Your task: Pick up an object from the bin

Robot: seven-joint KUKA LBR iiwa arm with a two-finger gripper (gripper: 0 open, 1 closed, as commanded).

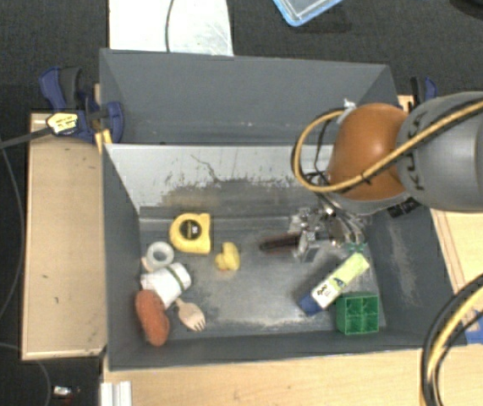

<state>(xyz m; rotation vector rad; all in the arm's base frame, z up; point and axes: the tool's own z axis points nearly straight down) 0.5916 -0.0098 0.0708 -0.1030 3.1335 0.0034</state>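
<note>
Hiding the wrist beneath it, the arm's rounded orange-brown cover (368,150) leaves just the metal tip of the pincer (315,233) showing, and I cannot tell whether that pincer is spread or pressed together. The grey arm (461,150), looped with yellow-and-black cable, comes in from the right and points down into the right half of the grey metal bin (224,100). The pincer sits low over the bin floor, at the right end of a dark, slim, elongated object (277,244) whose kind is hard to make out; contact between them is unclear. Just below lies a tilted yellow-green tube with a blue cap (334,282), beside a green plastic block (358,314). Well apart to the left lie a round yellow tape measure (190,233), a small yellow lump (227,259), a white ring (158,253), a white cylinder (170,282), a brown oval piece (151,318) and a small tan piece (192,315).
</note>
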